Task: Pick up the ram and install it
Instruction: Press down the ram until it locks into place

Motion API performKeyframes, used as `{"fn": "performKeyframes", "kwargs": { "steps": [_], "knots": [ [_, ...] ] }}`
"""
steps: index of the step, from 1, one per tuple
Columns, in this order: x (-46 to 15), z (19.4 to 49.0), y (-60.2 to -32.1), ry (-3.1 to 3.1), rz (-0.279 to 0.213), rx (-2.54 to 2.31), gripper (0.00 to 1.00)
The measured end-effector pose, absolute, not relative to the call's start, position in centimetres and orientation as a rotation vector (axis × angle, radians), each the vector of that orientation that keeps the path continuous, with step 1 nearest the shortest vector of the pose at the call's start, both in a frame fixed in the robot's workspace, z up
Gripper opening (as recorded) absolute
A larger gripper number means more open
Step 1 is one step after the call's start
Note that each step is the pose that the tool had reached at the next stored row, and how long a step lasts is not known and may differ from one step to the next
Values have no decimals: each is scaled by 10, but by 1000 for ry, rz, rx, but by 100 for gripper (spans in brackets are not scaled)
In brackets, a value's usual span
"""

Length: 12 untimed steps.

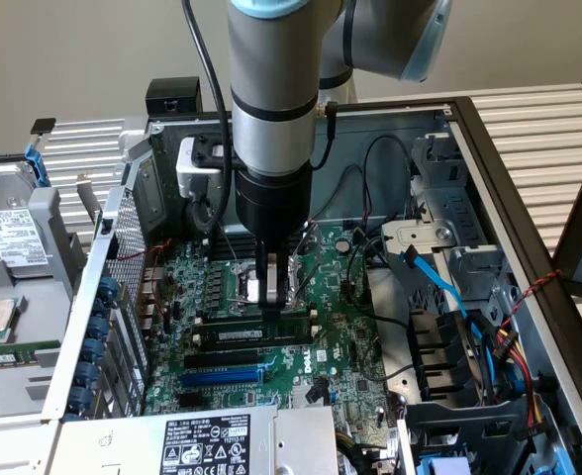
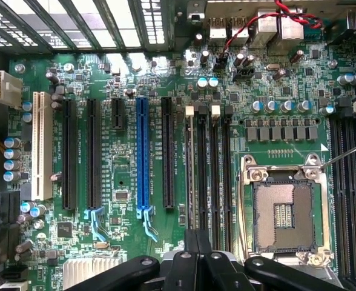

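We find the ram (image 1: 246, 333) standing on its long edge on the motherboard (image 1: 342, 348), among the memory slots just beside the processor socket (image 2: 284, 206). Its labelled face is turned toward the exterior camera. Its long axis runs from the exterior view's left to the exterior view's right, parallel to the blue slot (image 1: 222, 376) that lies nearer that camera.

The jaws come straight down from above and meet the stick's upper edge near its end on the exterior view's right, not at its middle. They cross the stick's thin thickness, square to its long axis. We record them as drawn together; in the wrist view the two tips sit side by side with no gap visible, directly over one of the dark memory slots (image 2: 197, 170). We judge that they are shut and not holding the ram. How deep the lower edge sits in the slot is hidden by the neighbouring parts.

The arm (image 1: 271, 89) stands upright over this spot, so the ram lies directly below the wrist with no sideways offset that we can make out. In our judgement the governing relation is the stick's line against the slot's line; from these pictures the two look parallel.

The board lies flat in the open computer case (image 1: 489, 148), with loose cables (image 1: 439, 287) well off toward the exterior view's right.
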<state>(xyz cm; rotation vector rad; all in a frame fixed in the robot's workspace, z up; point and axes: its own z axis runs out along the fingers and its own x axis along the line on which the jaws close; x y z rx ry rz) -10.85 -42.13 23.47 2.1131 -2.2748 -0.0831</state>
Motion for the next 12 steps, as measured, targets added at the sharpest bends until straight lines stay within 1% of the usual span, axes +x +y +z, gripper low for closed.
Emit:
{"fn": "performKeyframes", "kwargs": {
  "steps": [12],
  "knots": [
    [-108,228,-421,-2276,-80,2115,10]
  ]
}}
